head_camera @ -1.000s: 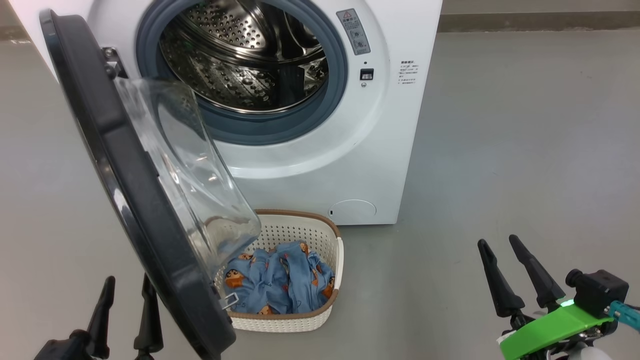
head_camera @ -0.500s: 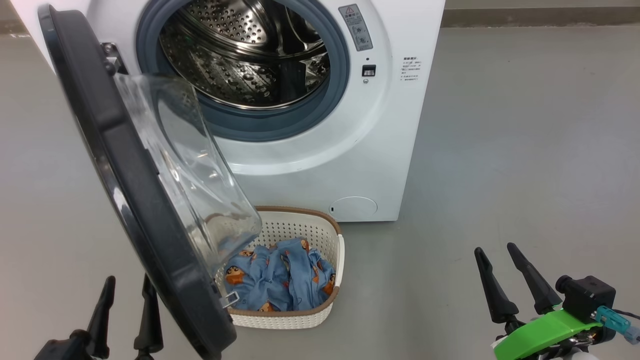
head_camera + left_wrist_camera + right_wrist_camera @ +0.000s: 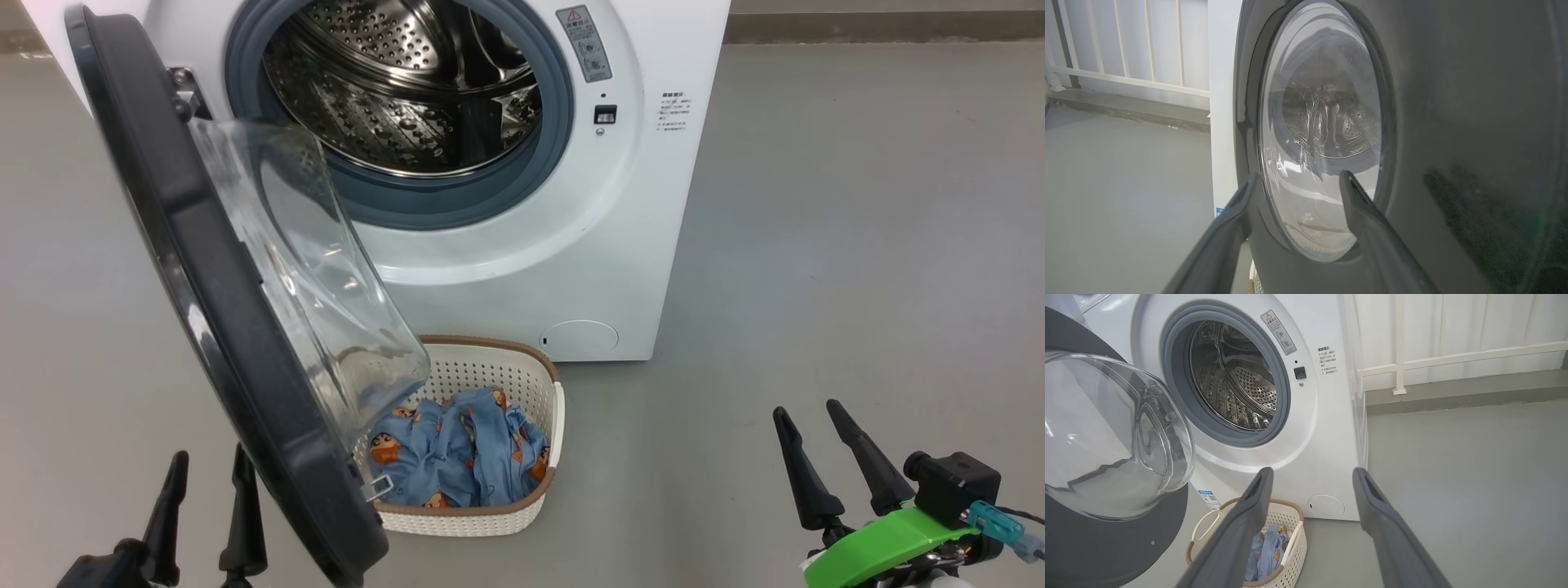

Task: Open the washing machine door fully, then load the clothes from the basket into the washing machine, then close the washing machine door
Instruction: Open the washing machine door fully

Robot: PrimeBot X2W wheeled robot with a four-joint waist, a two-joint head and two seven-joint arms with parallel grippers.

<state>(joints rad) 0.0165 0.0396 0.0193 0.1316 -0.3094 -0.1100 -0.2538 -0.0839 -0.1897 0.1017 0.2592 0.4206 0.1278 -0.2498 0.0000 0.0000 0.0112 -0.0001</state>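
The washing machine door (image 3: 220, 327) stood open. It hung out from the left side of the washing machine (image 3: 637, 204), and its edge came near to the robot. Its wide rim was black and shiny. The clear glass bowl (image 3: 318, 269) in its middle bulged out to the right, over the left part of the basket (image 3: 457, 523). Behind it the round mouth of the machine showed a grey rubber ring (image 3: 441, 208) and a steel drum (image 3: 408, 90) full of little holes.

The cream basket with its brown rim sat on the grey floor (image 3: 857, 245), just in front of the machine, to the left of the round filter cap (image 3: 580, 337). The light blue clothes (image 3: 457, 453) with orange figures lay bunched up inside it.

The left gripper (image 3: 209, 454) was low and near, just left of the door's near edge. Its two dark fingers were spread apart and held nothing. I could not tell if they touched the door.

The right gripper (image 3: 807, 408) was far off to the right, over bare floor, well apart from the basket. Its fingers were spread apart too, with nothing between them.
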